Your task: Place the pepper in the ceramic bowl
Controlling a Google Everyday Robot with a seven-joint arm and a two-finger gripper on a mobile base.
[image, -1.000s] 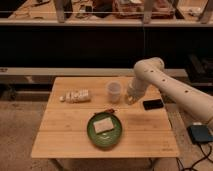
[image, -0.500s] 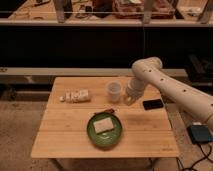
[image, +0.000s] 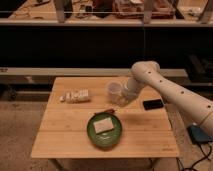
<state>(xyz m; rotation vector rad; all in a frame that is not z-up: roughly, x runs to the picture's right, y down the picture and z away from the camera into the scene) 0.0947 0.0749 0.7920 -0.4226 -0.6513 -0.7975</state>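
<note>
The ceramic bowl (image: pixel 104 135) is a shallow green dish at the table's front middle, with a pale square slab (image: pixel 104 125) lying in it. The pepper (image: pixel 107 110) shows as a small red sliver just past the bowl's far rim. My gripper (image: pixel 121 102) hangs well above the table at the end of the white arm. It is just right of the pepper and in front of the translucent cup (image: pixel 114 90). The gripper does not touch the pepper.
A white bottle (image: pixel 76 96) lies on its side at the left of the wooden table (image: pixel 60 140). A black phone (image: pixel 153 104) lies at the right, under the arm. A dark shelf unit stands behind the table.
The gripper has moved slightly left and down, closer to the bowl's far rim. Nothing else has moved.
</note>
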